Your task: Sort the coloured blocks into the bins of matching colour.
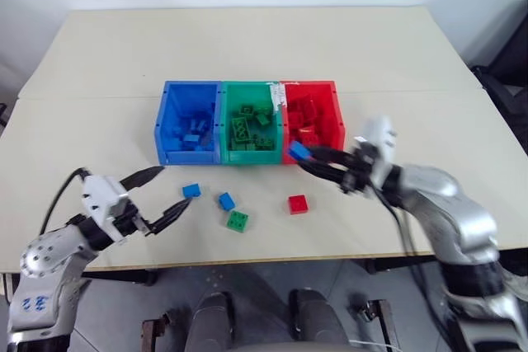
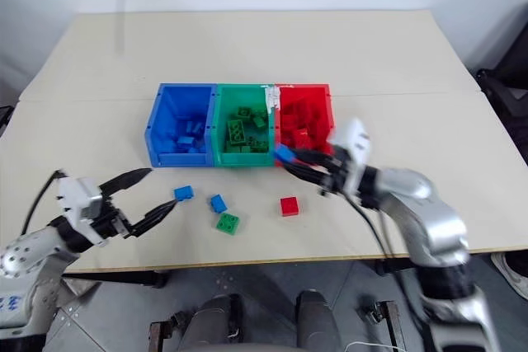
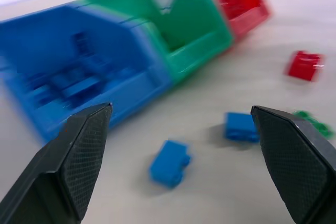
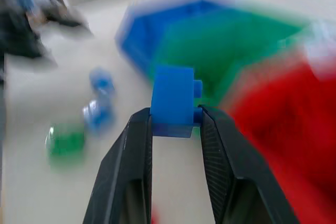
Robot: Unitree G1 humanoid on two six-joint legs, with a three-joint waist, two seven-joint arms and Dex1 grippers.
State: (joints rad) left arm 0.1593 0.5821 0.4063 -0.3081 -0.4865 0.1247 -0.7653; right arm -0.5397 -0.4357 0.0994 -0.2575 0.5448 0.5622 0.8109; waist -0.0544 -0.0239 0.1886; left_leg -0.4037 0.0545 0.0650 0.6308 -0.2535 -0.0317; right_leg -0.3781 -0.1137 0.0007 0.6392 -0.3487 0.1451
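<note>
**Blue brick held at the bins, four bricks left on the counter**

At the far left, the left tool (image 1: 157,198) is seen low over the counter (image 1: 247,47), its fingers spread wide with nothing between them. Just beyond its tips two blue bricks lie loose: one (image 1: 191,190) nearest the tool, a second (image 1: 227,201) just beside it. A green brick (image 1: 238,221) sits close to the second, toward the counter's front edge. A red brick (image 1: 298,204) lies apart, further right.

Behind these, the three joined bins stand in a row: blue bin (image 1: 168,117), green bin (image 1: 226,92), red bin (image 1: 334,113). Each is already part filled with bricks of its own colour.

To the right, the right tool (image 1: 304,157) is clamped on a third blue brick (image 4: 172,100), held in front of the seam between the green and red bins. In the right wrist view the brick is pinched by its lower sides, with most of its body standing proud of the fingertips.

The bricks are judged to be light, rigid and smooth-sided, so little force should be needed, but a shallow pinch could let one twist or slip. Hold is best taken across two flat opposite sides, low and centred, clear of the studs. The held brick is judged to belong in the blue bin, well to the left of its present place.
</note>
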